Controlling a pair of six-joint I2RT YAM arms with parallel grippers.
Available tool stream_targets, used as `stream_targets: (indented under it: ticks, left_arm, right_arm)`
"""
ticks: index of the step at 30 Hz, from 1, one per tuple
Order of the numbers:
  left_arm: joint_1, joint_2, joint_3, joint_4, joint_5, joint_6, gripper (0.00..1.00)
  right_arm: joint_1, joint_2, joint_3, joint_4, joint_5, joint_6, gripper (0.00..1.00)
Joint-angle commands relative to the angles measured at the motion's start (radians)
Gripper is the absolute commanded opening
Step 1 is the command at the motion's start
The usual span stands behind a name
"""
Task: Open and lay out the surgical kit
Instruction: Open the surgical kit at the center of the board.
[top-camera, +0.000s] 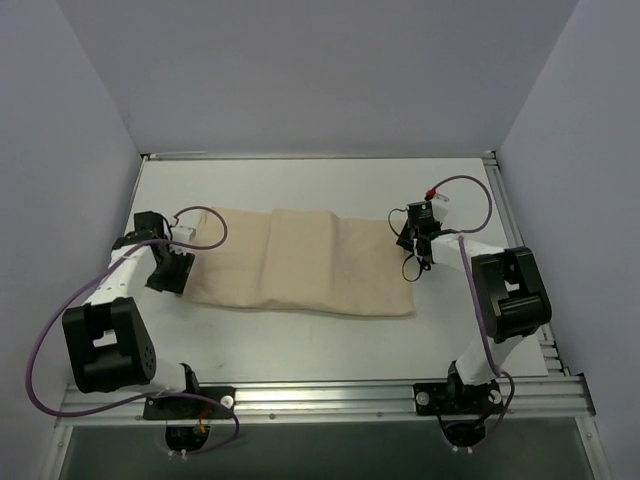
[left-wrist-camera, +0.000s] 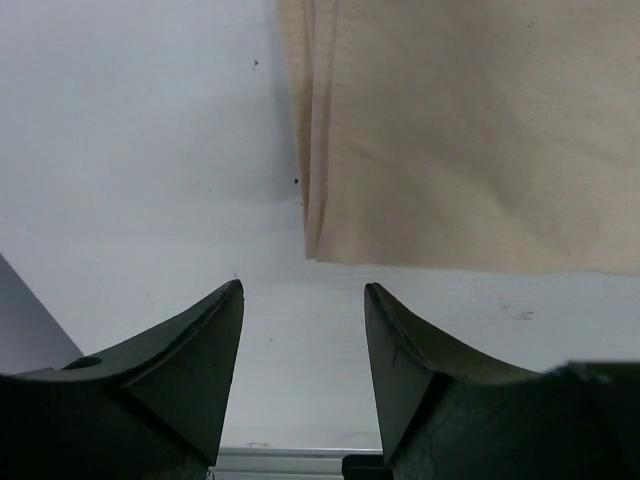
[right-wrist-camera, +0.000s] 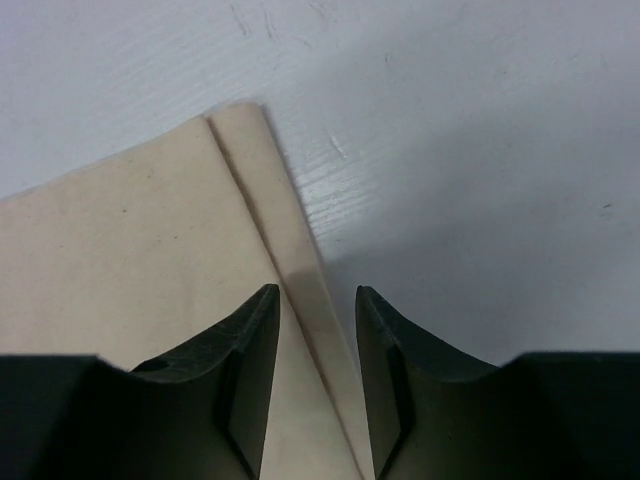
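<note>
The surgical kit is a beige cloth wrap (top-camera: 300, 262), folded into a long flat bundle across the middle of the table. Its tray, instruments and packets are hidden inside. My left gripper (top-camera: 168, 272) is open and empty just off the wrap's left end; in the left wrist view the gripper (left-wrist-camera: 303, 290) faces the wrap's folded near-left corner (left-wrist-camera: 450, 140). My right gripper (top-camera: 418, 250) is open over the wrap's right edge; in the right wrist view the gripper (right-wrist-camera: 317, 292) straddles the folded edge strip of the wrap (right-wrist-camera: 150, 260) without closing on it.
The white table (top-camera: 330, 180) has metal rails along its right side (top-camera: 515, 230) and front edge (top-camera: 330, 398). Grey walls enclose the left, back and right. Purple cables loop from both arms.
</note>
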Motion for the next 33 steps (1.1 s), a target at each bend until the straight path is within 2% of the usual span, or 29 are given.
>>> stream_targets:
  ticks: [1, 6, 7, 10, 15, 17, 20, 24, 28, 33]
  left_arm:
    - [0.01, -0.03, 0.124, -0.08, -0.021, -0.005, 0.6]
    - [-0.005, 0.022, 0.277, -0.048, 0.171, -0.044, 0.59]
    - [-0.01, 0.08, 0.334, -0.031, 0.182, -0.069, 0.61]
    - [-0.011, 0.218, 0.438, 0.06, 0.186, -0.118, 0.66]
    - [-0.011, 0.45, 0.63, 0.101, 0.226, -0.215, 0.66]
    - [-0.014, 0.551, 0.711, 0.1, 0.239, -0.238, 0.65]
    - [-0.017, 0.648, 0.787, 0.095, 0.251, -0.253, 0.64]
    - [-0.031, 0.72, 0.837, 0.117, 0.268, -0.25, 0.64]
    - [-0.04, 0.808, 0.911, 0.1, 0.255, -0.262, 0.63]
    - [-0.039, 0.869, 0.969, 0.081, 0.26, -0.268, 0.58]
  right_arm:
    - [-0.011, 0.04, 0.049, 0.008, -0.023, -0.054, 0.31]
    - [-0.033, 0.112, 0.121, -0.003, -0.04, -0.079, 0.27]
    - [-0.05, 0.118, 0.13, -0.003, -0.047, -0.079, 0.24]
    - [-0.069, 0.135, 0.149, 0.002, -0.069, -0.086, 0.23]
    - [-0.09, 0.198, 0.202, -0.015, -0.113, -0.128, 0.24]
    - [-0.11, 0.242, 0.225, -0.012, -0.199, -0.129, 0.25]
    - [-0.135, 0.287, 0.245, -0.021, -0.274, -0.12, 0.25]
    - [-0.141, 0.309, 0.239, -0.017, -0.29, -0.132, 0.24]
    - [-0.15, 0.321, 0.242, -0.02, -0.311, -0.137, 0.16]
    - [-0.152, 0.321, 0.248, -0.009, -0.34, -0.132, 0.17]
